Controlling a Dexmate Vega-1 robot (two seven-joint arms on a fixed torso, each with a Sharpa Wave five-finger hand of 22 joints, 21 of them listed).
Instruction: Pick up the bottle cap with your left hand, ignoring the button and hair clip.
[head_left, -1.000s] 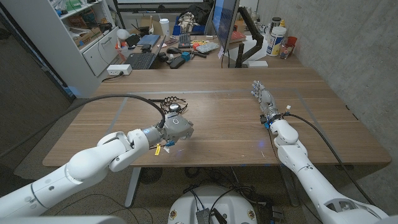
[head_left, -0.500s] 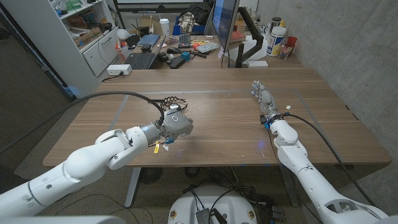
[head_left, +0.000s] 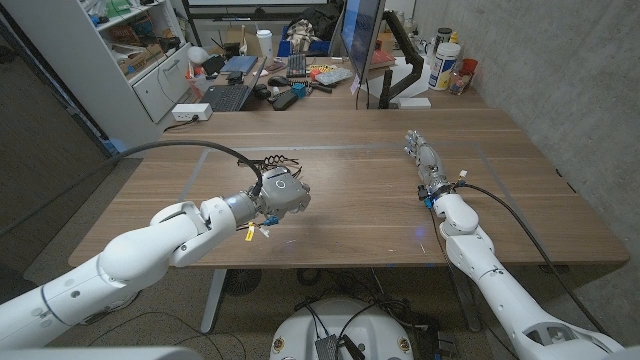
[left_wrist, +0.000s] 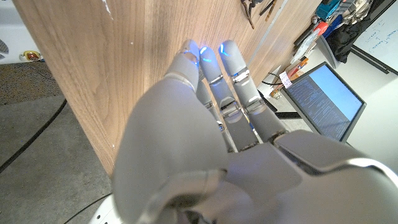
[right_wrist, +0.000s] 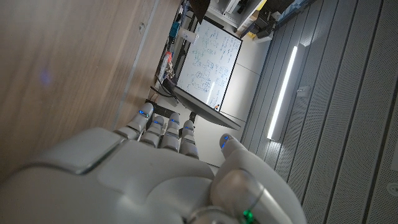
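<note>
Over the counter (head_left: 360, 190), head view: the left robot hand (head_left: 283, 192) hovered just beside the dark clip (head_left: 276, 160). The cap couldn't be made out, perhaps hidden beneath that hand. The right robot hand (head_left: 424, 158) stood well apart, fingers straight, empty. Left wrist view: fingers (left_wrist: 233, 68) straight, side by side, holding nothing. The cap is likely light, stiff and slick, so pinch its rim.

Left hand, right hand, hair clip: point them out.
left hand (head_left: 283, 195), head view, on its grey back.
right hand (head_left: 424, 159), head view, mid-hand.
hair clip (head_left: 276, 161), head view, on its dark claw.
</note>
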